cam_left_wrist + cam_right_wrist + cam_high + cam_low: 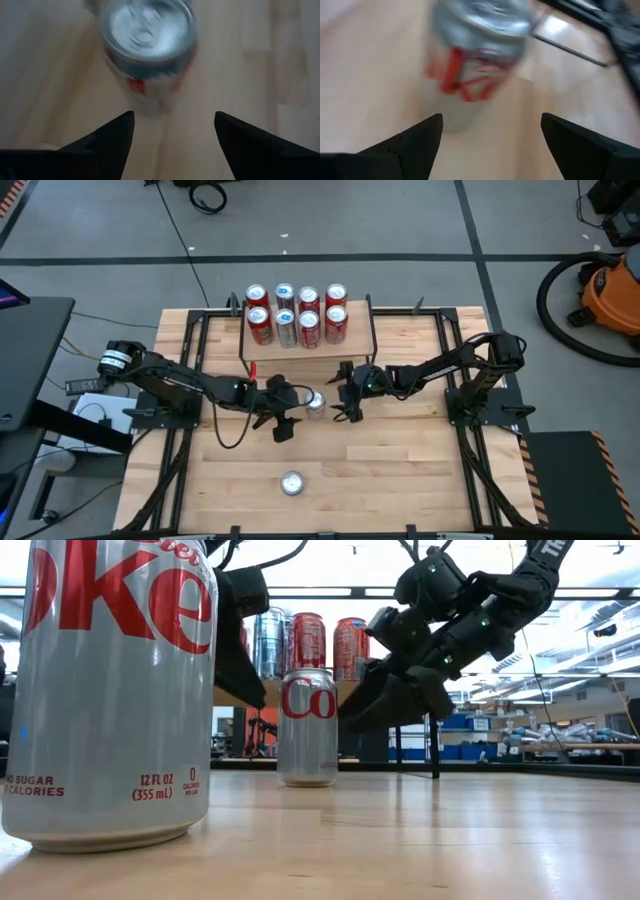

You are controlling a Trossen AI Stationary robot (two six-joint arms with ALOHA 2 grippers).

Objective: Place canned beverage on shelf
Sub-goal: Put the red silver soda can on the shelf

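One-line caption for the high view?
Both open grippers, left and right, flank a silver can below the can-filled shelf.

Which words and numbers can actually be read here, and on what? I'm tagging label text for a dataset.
"oke", "12 FL OZ (355 mL)", "0 CALORIES", "O SUGAR", "CALORIES": the near silver can, cut off at the frame edge.
"Co": the middle silver can between both grippers.
Cans on the shelf: print too small to read.
Wrist views: red lettering blurred.
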